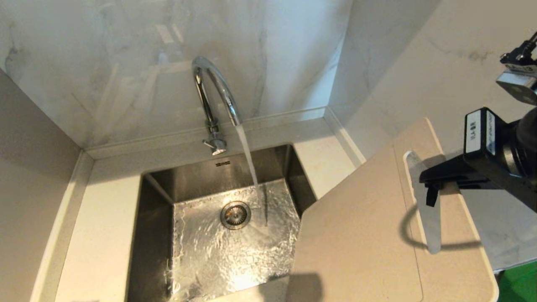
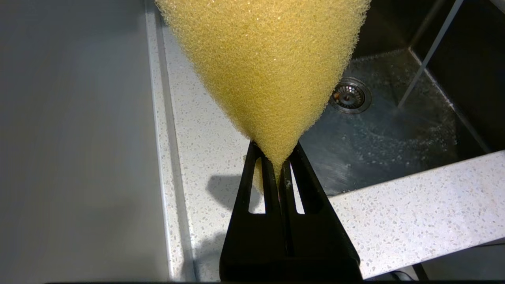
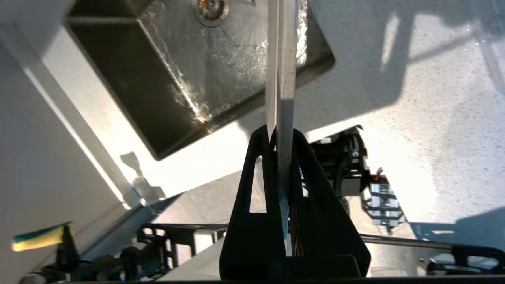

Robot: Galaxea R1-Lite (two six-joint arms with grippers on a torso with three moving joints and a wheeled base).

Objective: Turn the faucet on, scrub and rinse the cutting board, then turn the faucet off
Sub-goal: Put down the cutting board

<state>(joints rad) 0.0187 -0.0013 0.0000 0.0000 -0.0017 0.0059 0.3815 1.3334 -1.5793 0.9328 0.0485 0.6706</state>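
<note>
Your speckled white counter [image 1: 105, 235] wraps a steel sink [image 1: 188, 184] whose floor is awash, because the faucet [image 1: 214, 96] is already running, its stream landing just beside the drain [image 1: 235, 214].

The cutting board [image 1: 361, 235] hangs tilted in the air over the sink's right edge, its lower corner above the basin but not yet under the stream. Judge it stiff and fairly light for its size, though so broad a plate will lever hard against a grip at one end, and it will turn slippery once wet.

Your right hand [image 1: 432, 180] is clamped nearly shut across the board's edge at the slot handle [image 1: 423, 201], which is the sensible hold.

Your left hand [image 2: 281, 173] sits low beside the sink, pinched tight on the yellow sponge [image 2: 264, 63]; it is soft and squashes to a wedge.
</note>
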